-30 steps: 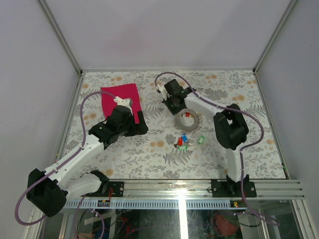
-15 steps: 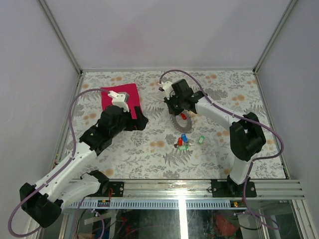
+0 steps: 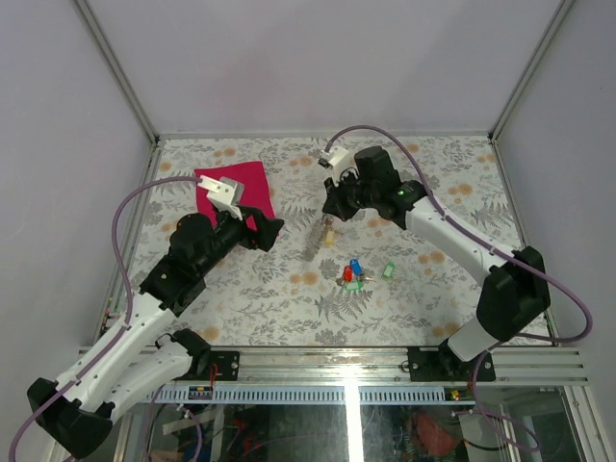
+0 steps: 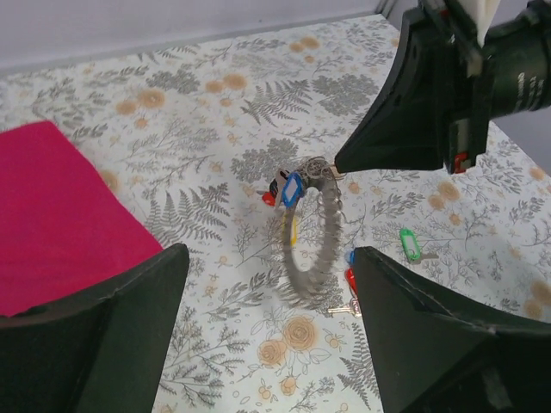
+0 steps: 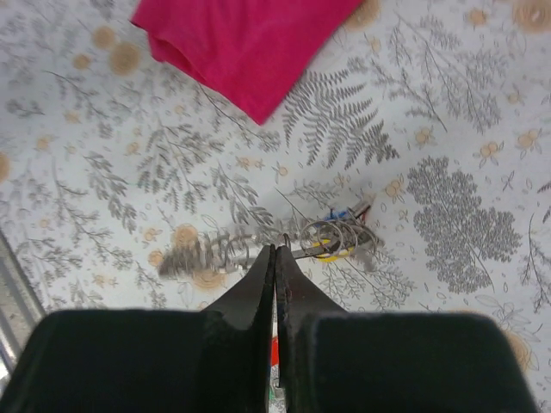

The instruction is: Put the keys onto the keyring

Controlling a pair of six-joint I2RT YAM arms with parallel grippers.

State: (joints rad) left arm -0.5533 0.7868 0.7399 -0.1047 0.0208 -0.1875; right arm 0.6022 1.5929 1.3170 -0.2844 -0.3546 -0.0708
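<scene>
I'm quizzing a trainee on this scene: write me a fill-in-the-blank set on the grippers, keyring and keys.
1. The left gripper is ____, with nothing between its fingers.
2. The right gripper is ____ on the keyring.
3. The key lying alone has a ____ tag.
Missing words: open; shut; green.

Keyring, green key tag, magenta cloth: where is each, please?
keyring point(image 4: 331, 225), left wrist view, on its right coiled edge.
green key tag point(image 4: 410, 243), left wrist view, on its plastic head.
magenta cloth point(image 4: 60, 215), left wrist view, on its middle.
</scene>
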